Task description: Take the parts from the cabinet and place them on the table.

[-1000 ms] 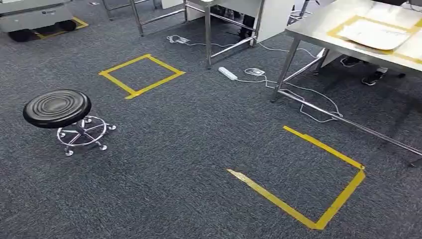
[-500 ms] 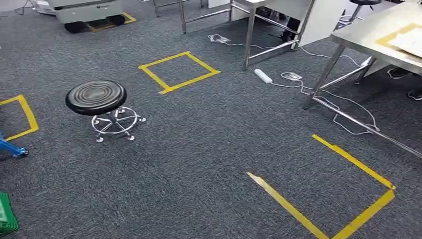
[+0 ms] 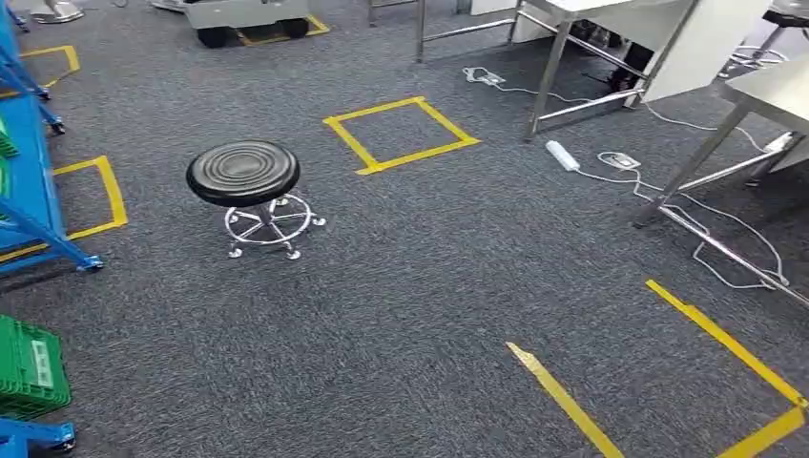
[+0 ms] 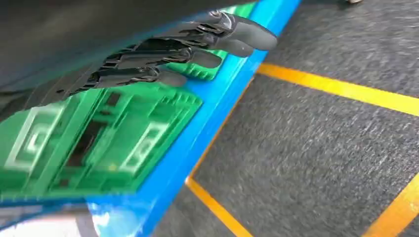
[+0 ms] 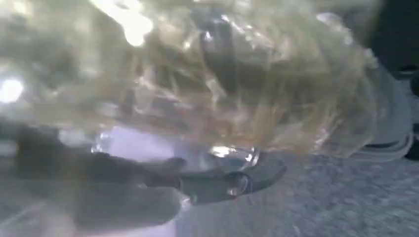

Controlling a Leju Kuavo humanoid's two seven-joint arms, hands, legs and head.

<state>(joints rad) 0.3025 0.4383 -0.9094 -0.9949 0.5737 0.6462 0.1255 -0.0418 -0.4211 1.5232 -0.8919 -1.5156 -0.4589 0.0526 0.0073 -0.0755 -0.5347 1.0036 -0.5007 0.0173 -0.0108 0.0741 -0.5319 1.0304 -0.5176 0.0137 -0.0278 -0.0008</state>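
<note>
The right hand [image 5: 148, 192] holds a clear crinkled bag [image 5: 222, 84], fingers clamped beneath it. The left hand [image 4: 163, 54], fingers extended and apart, hangs empty beside the blue rack [image 4: 197, 148]. The table [image 3: 777, 91] lies far right.

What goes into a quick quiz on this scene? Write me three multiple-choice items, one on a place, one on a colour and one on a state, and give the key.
1. Where does the black stool stand?
A. On a steel table
B. On the carpet, between the blue rack and a yellow tape square
C. Inside a crate

2. What colour is the crate by the rack?
A. Red
B. White
C. Green

3. How is the left robot hand?
A. Fingers stretched out, holding nothing
B. Gripping a crate
C. Pinching a cable

Key: 1 B, the head view shows its wheeled base on the carpet; 2 C, the ribbed plastic is plainly green; 3 A, the left wrist view shows straight fingers with nothing in them.
</note>
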